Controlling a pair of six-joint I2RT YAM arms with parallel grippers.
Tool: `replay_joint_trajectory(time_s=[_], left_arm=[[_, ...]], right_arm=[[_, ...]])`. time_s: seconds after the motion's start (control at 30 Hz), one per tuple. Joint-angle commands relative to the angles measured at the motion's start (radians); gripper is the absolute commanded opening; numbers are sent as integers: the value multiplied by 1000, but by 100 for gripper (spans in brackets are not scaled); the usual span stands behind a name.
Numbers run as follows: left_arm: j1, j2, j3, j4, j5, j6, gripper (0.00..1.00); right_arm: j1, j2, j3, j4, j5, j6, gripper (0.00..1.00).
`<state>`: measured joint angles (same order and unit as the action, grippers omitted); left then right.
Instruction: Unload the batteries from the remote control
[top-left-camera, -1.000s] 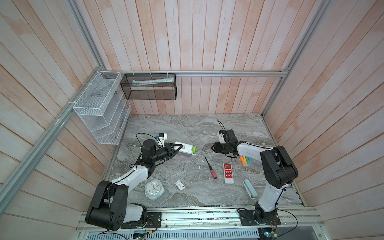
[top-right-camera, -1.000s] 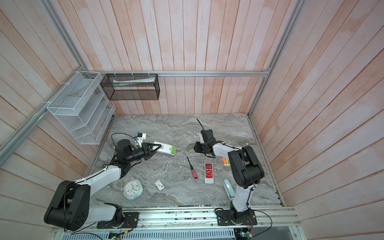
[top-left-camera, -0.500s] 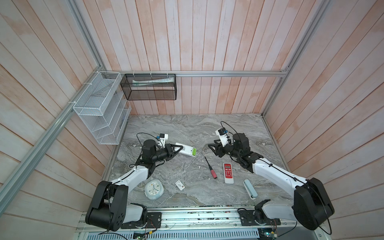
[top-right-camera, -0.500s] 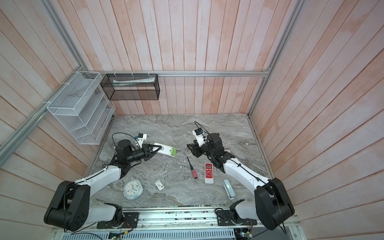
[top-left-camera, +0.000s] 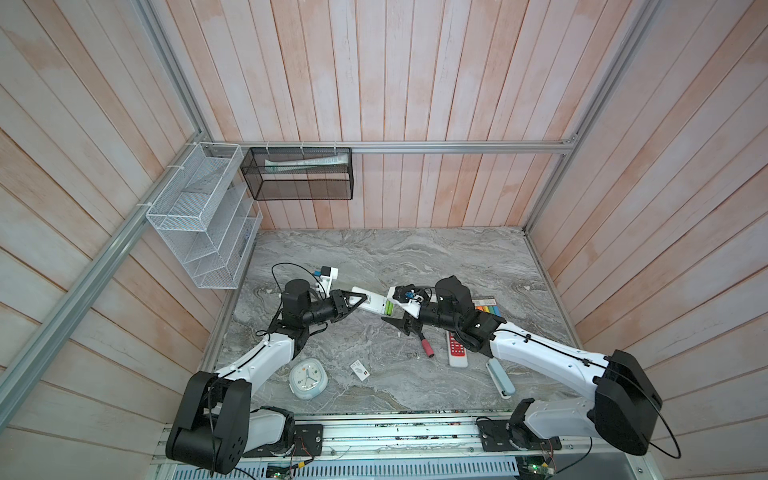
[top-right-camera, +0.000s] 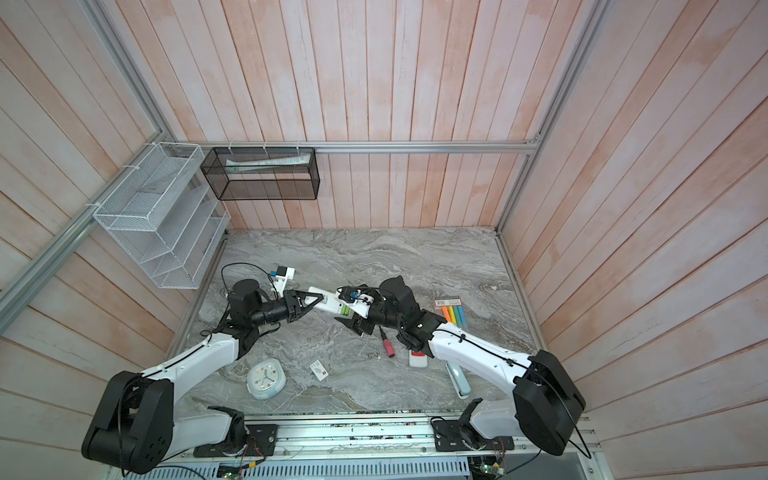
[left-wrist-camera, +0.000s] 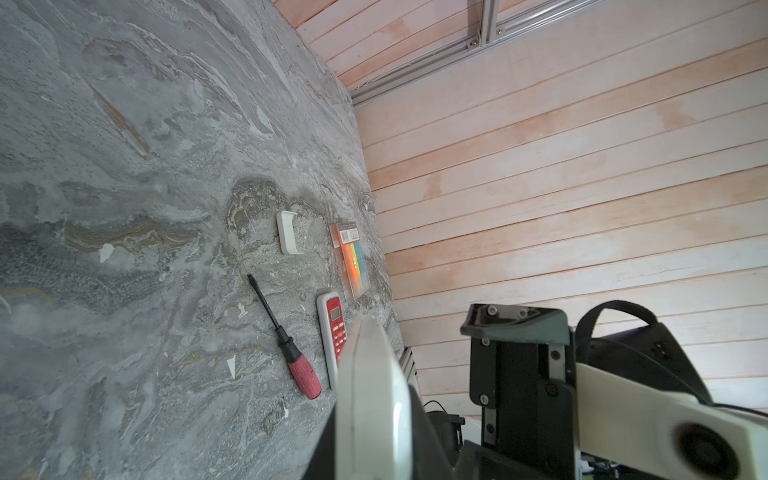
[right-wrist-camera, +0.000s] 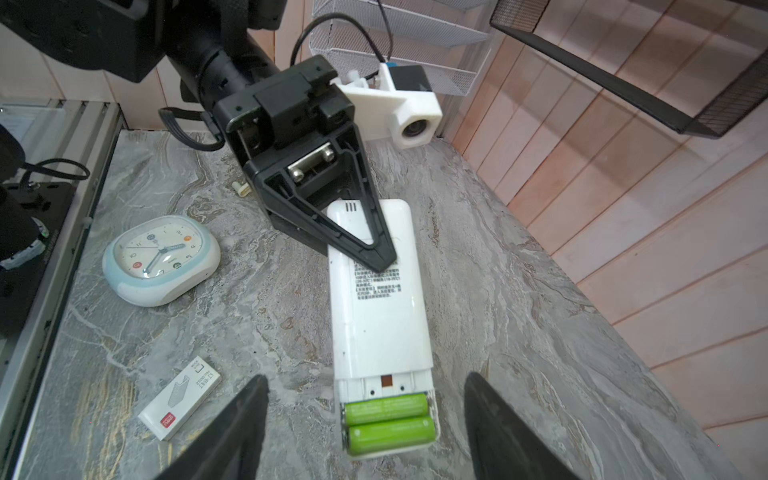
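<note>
**Left to right across my worktop (top-left-camera: 374, 257).**

(a) Left gripper (top-left-camera: 360, 302): I read its jaws as clamped on the plain end of the white remote control (right-wrist-camera: 378, 299), with one jaw over its back and the other beneath.

(b) The remote control faces back-up and points from the left jaws toward the right arm. The battery bay at its free end is uncovered.

(c) Batteries (right-wrist-camera: 388, 419): two yellow-green cells sit side by side in that bay, crosswise to the remote's length.

(d) Right gripper (right-wrist-camera: 365, 376): its jaws stand wide apart, one on each side of the battery end. In my right wrist view they touch neither casing nor cells, and the cells lie in the gap just inside the tips.

(e) Front row on the worktop: alarm clock (top-left-camera: 308, 378), small white box (top-left-camera: 360, 370), red-handled screwdriver (top-left-camera: 424, 347), red-faced remote (top-left-camera: 456, 353). A loose white cover (left-wrist-camera: 288, 232) lies near a pack of coloured markers (left-wrist-camera: 355, 262).
</note>
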<state>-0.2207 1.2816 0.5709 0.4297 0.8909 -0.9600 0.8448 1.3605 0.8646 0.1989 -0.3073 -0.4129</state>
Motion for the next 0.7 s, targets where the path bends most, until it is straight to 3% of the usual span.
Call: replay_joint_trajectory(time_s=[0.0, 0.33, 0.67], left_arm=[[6, -25, 11, -6, 27, 38, 1], [6, -33, 1, -12, 26, 46, 1], [6, -31, -3, -4, 27, 44, 1]], right_arm=[[28, 56, 57, -40, 86, -103, 76], [31, 163, 152, -67, 122, -128, 77], [31, 253, 254, -144, 85, -133, 71]])
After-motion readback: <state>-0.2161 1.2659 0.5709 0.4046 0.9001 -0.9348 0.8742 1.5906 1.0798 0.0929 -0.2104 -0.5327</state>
